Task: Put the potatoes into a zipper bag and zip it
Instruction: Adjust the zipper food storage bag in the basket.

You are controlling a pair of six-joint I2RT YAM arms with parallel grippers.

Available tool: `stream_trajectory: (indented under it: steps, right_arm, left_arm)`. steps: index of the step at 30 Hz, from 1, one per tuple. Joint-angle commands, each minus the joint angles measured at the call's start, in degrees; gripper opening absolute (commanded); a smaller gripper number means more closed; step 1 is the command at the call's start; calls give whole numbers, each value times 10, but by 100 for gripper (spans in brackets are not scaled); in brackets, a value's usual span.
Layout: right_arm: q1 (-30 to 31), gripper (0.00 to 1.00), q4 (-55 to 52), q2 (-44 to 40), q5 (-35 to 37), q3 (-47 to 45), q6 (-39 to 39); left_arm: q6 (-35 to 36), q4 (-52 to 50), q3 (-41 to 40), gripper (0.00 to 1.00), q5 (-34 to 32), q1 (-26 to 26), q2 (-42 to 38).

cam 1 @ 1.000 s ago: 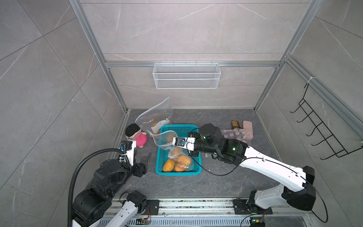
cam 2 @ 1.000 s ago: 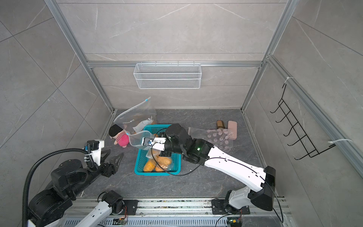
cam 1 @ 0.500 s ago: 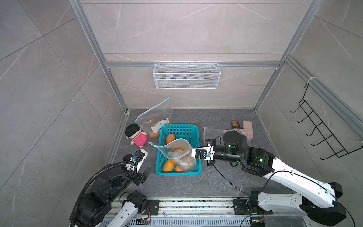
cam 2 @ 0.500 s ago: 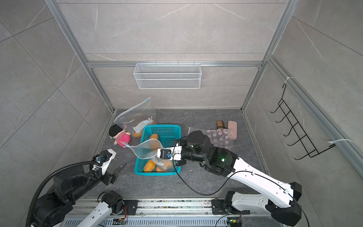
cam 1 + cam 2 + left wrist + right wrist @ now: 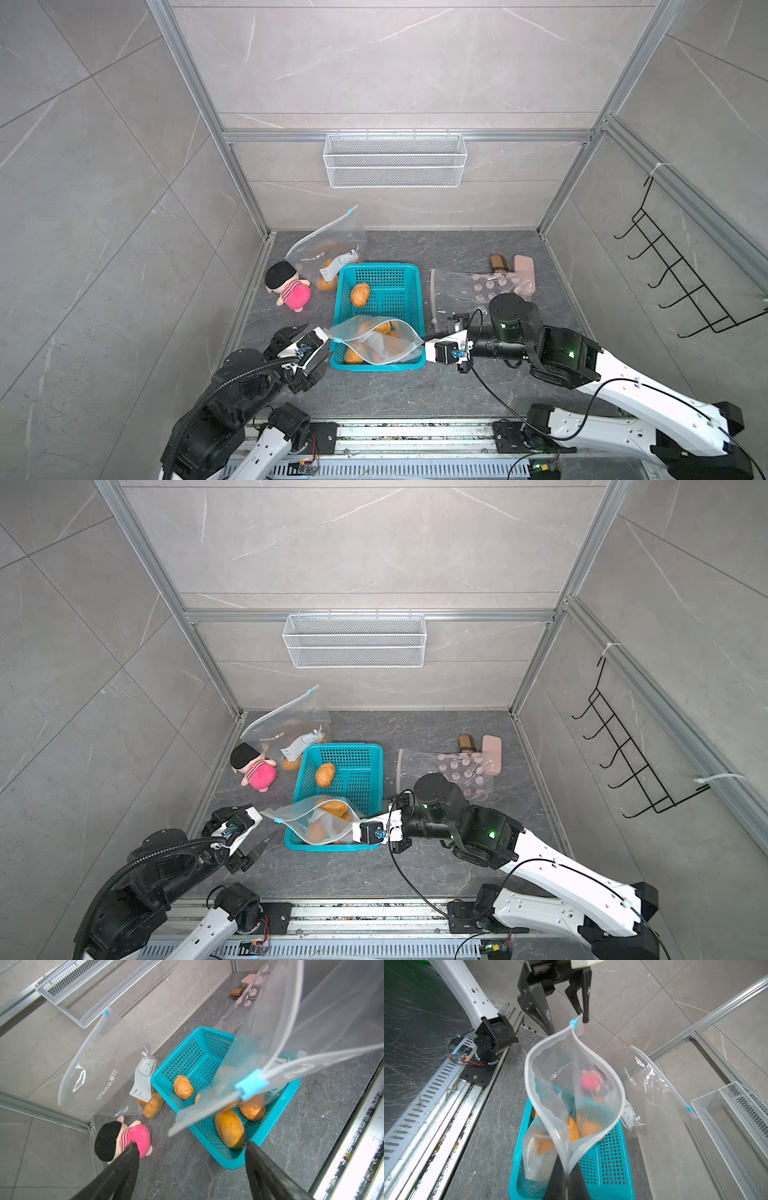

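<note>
- teal basket (image 5: 390,297), grid of small holes
- orange-tan potatoes (image 5: 360,294)
- clear zipper bag (image 5: 374,347), light-blue slider (image 5: 251,1084)
- pink plush doll (image 5: 293,291), striped top, black hair

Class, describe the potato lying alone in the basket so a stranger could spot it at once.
Find the teal basket in the middle of the dark floor. In its far half, toward the back wall, one brown potato lies alone on bare mesh. The basket's other potatoes crowd the near end under a clear bag.
</note>
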Motion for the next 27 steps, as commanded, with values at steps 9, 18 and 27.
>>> stream_trajectory:
  steps: [9,18,27]
  right_arm:
    - [-2,0,-4,-37,-26,-8,15]
    - [-2,0,3,-36,5,-16,25]
    - [-5,0,2,-20,11,-7,31]
  left_arm:
    - [49,80,-19,34,185,2,15]
    - [28,82,-43,19,217,1,-30]
    - [27,56,-34,30,264,2,-30]
